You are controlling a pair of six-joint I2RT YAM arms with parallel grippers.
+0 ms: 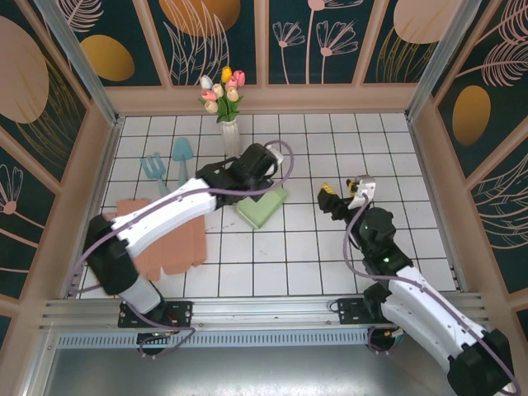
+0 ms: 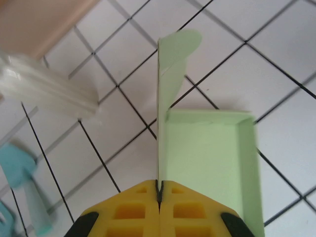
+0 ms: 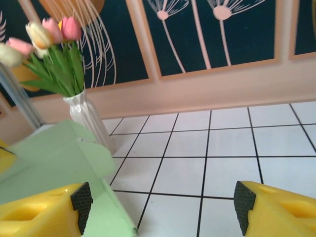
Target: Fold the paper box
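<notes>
left gripper [image 2: 159,197] pinched closed on the upright flap [image 2: 170,74] edge of the green paper box [image 2: 207,163], mid table [image 1: 412,239], nearer the far edge. right gripper [image 3: 163,202] open, near the box's right side; open tiles toward the right edge.

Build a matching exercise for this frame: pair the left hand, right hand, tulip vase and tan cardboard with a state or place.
Things:
1. left hand
2. right hand
3. tulip vase
4. tan cardboard

States:
a. standing upright, far side
b. shut on the flap of the green paper box
c. lying flat, left side
d. open, holding nothing

Pairs: 1-b; 2-d; 3-a; 4-c
</notes>
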